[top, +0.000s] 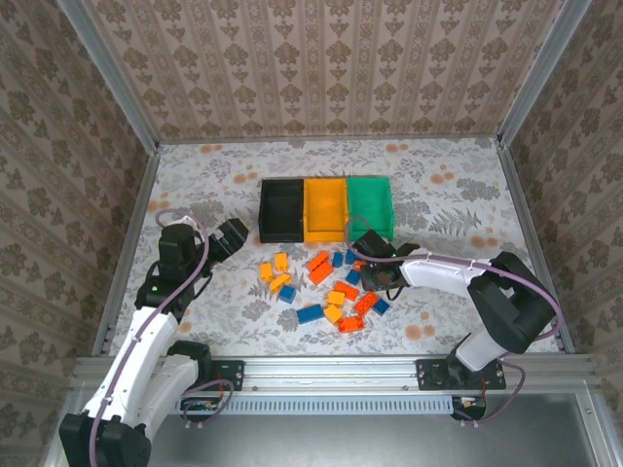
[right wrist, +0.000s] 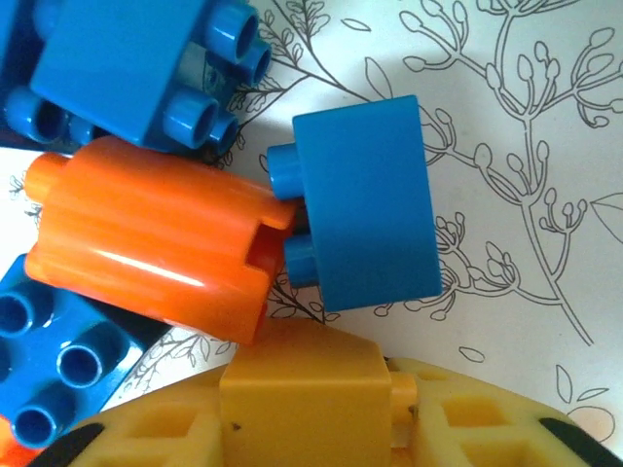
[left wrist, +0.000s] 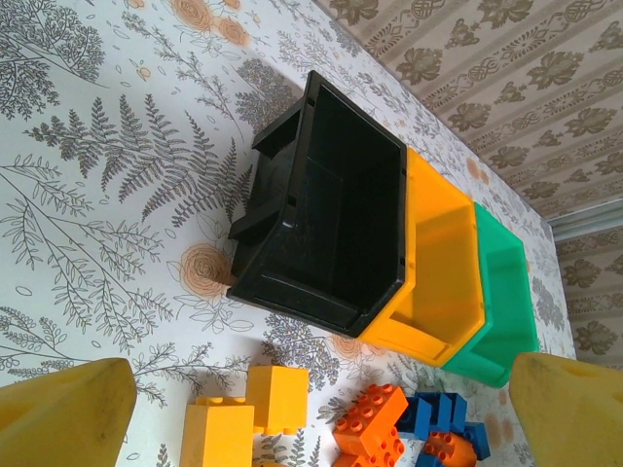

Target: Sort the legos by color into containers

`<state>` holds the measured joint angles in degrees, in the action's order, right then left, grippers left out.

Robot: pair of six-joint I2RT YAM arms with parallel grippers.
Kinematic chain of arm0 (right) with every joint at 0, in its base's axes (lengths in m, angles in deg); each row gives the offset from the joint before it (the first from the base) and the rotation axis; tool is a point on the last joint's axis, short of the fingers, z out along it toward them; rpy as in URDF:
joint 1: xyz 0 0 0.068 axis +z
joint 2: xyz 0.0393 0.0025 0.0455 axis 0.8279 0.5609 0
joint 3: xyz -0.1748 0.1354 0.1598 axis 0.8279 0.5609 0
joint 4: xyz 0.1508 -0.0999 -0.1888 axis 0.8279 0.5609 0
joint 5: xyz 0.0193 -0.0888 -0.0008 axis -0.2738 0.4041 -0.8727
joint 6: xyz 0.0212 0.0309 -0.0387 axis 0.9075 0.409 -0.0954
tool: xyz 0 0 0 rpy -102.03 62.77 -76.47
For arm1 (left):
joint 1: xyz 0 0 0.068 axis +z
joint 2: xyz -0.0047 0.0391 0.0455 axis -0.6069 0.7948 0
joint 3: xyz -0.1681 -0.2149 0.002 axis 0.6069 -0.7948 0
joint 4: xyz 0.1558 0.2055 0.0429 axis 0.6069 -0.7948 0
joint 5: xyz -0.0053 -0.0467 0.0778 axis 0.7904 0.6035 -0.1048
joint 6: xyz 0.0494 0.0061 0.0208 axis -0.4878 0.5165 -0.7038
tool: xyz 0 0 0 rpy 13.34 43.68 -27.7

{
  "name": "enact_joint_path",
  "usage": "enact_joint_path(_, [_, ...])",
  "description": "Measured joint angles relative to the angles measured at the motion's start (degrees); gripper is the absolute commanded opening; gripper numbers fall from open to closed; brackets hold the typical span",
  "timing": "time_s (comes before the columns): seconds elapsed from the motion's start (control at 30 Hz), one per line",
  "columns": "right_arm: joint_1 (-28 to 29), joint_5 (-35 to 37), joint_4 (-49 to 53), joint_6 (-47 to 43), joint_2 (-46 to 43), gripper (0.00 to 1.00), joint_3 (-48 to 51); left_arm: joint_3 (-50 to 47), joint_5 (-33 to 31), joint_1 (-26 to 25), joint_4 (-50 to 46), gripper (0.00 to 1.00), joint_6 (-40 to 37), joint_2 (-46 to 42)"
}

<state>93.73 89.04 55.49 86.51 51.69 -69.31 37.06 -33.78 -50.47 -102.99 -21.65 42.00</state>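
I see the three containers in a row near the middle of the desk (top: 458,195), touching side to side: the black bin (top: 281,209), the yellow-orange bin (top: 326,207) and the green bin (top: 371,204). The legos (top: 331,287) lie scattered on the desk at the 6 o'clock side of that row.

My left claw (top: 232,238) hangs at 9 o'clock of the pile, just beside the black bin's near corner. On its wrist camera the left claw (left wrist: 316,423) stands wide, its yellow fingertips (left wrist: 63,413) far apart with nothing between them. Beyond it lie two yellow-orange bricks (left wrist: 277,397), a red-orange brick (left wrist: 370,420) and a blue brick (left wrist: 438,413), with the black bin (left wrist: 336,219) at 12 o'clock.

My right claw (top: 373,268) is down at the pile's 3 o'clock edge, near the green bin. Its wrist camera sits close over a blue brick (right wrist: 365,204) lying on its side, studs touching a red-orange piece (right wrist: 156,253) at its 9 o'clock. A yellow-orange block (right wrist: 304,389) sits at 6 o'clock against the claw's yellow body. This claw is partly open and closing on that block.
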Motion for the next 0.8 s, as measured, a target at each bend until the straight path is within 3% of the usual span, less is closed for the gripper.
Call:
enact_joint_path(0.13, [0.0,0.02,0.31,-0.48,-1.9,0.26,0.04,0.0,0.0,0.0,0.0,1.0,0.0,0.13])
enact_joint_path(0.3, [-0.13,0.0,3.17,-1.31,-10.93,0.25,-0.15,0.02,-0.26,-0.61,-0.42,1.0,-0.55,0.63])
enact_joint_path(0.43, [-1.99,-0.02,6.03,-2.23,-13.57,0.25,-6.71,0.02,-2.62,-3.54,-1.03,1.0,-1.07,0.57])
enact_joint_path(0.6, [-6.62,0.07,4.09,-2.38,-2.14,0.26,-20.22,0.59,-7.32,-9.44,-3.32,1.0,-2.84,0.96])
enact_joint_path(0.8, [-11.08,1.62,3.69,-2.34,13.88,0.29,-32.65,2.51,-8.85,-10.6,-6.47,1.0,-4.07,3.54])
